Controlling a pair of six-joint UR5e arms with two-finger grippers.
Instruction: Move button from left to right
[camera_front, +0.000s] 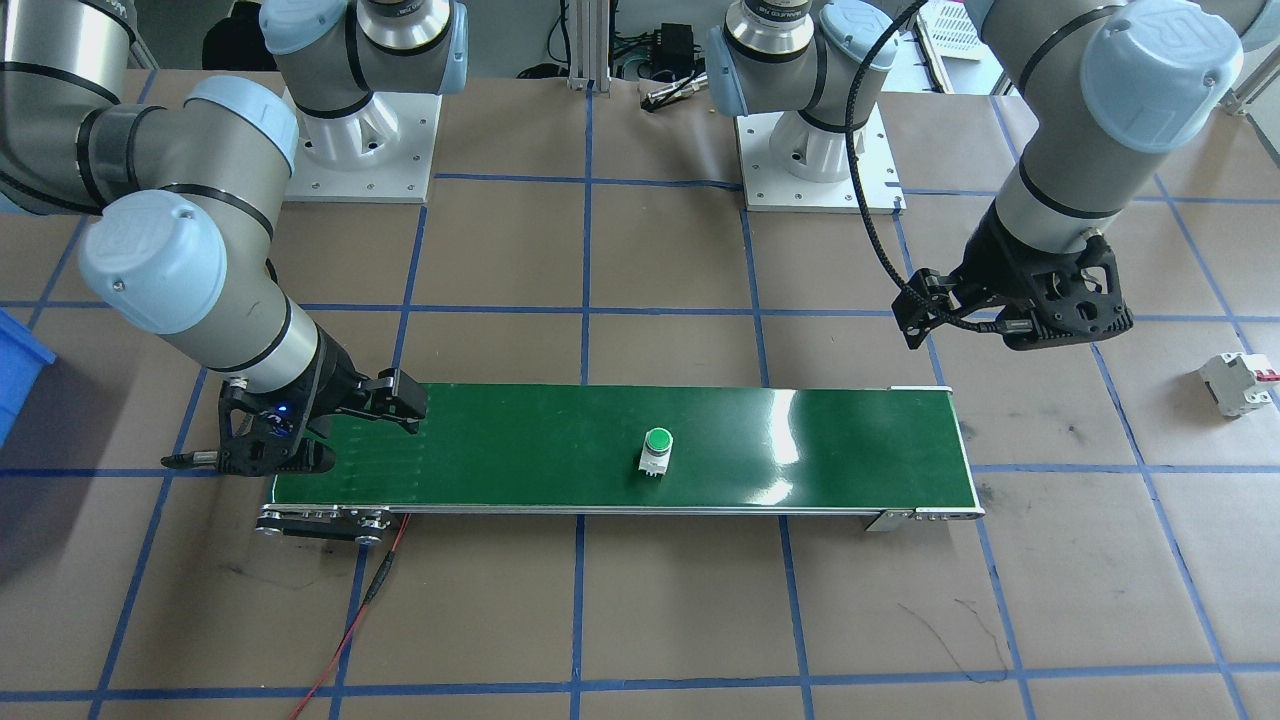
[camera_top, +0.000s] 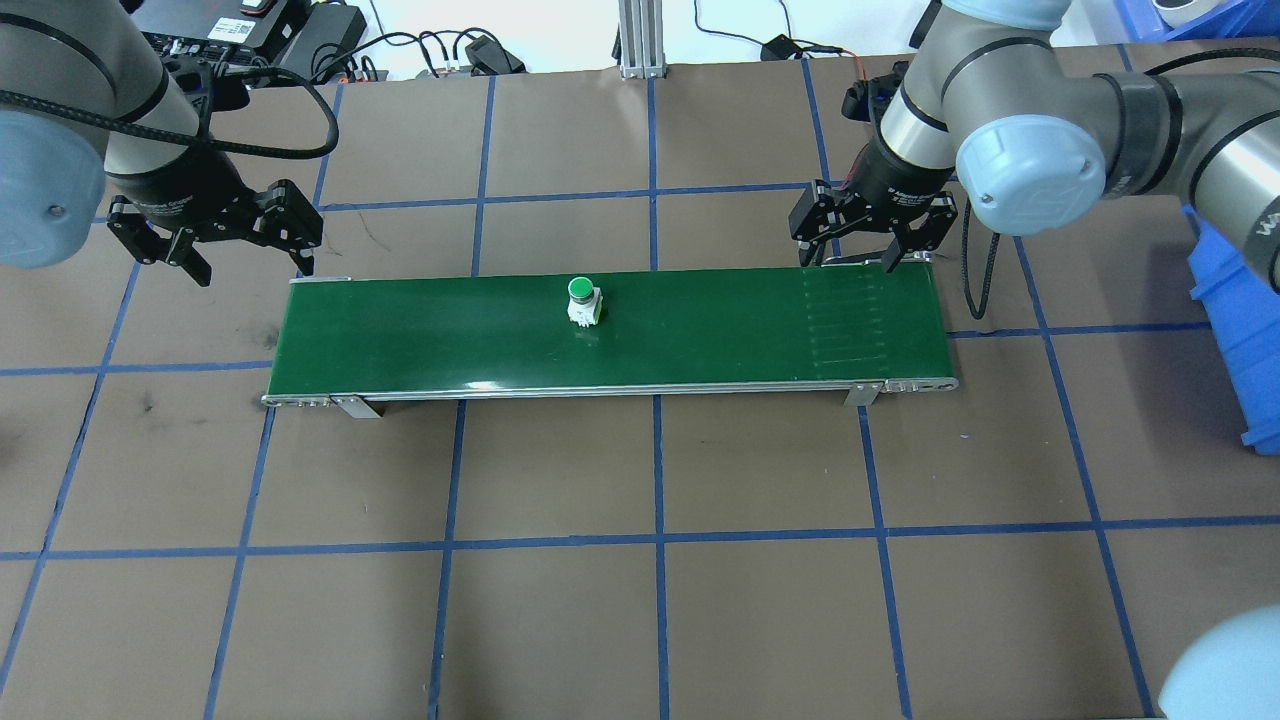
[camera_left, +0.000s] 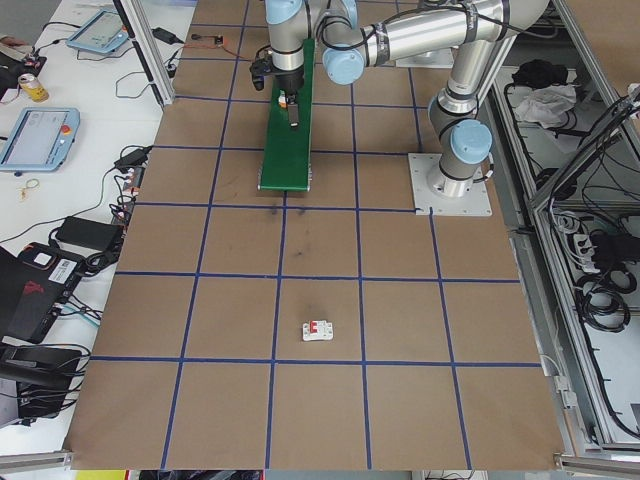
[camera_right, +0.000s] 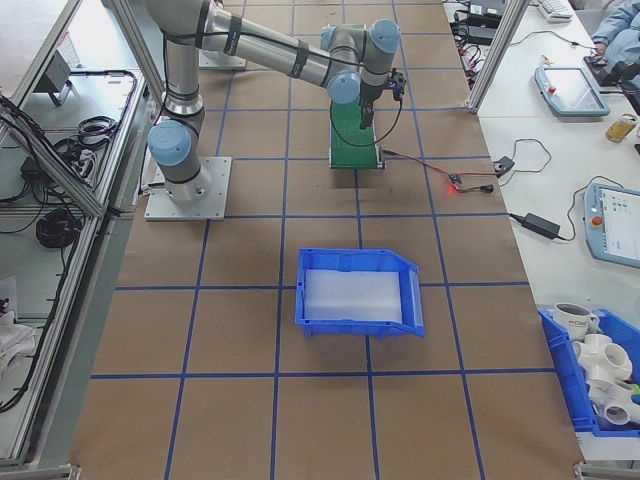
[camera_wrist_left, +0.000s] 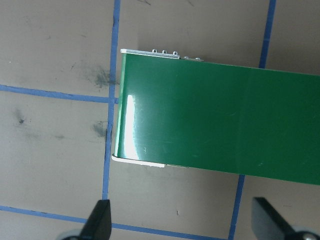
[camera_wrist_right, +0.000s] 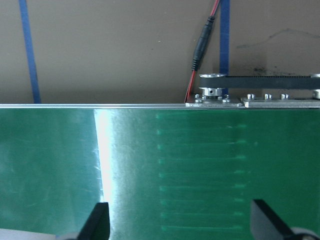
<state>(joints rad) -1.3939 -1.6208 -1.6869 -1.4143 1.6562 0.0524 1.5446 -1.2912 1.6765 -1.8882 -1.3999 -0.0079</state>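
button (camera_top: 582, 300) upright mid-belt on green conveyor (camera_top: 420, 335) | left gripper (camera_top: 228, 232) and right gripper (camera_top: 872, 232) both spread, empty — well apart from it | likely light, rigid, glossy cap slippery — grasp the white body's flat sides

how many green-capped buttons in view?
1. The button stands upright mid-way along the green conveyor belt, between the two arms, touched by neither. None visible elsewhere, though the blue bin's contents are unclear.
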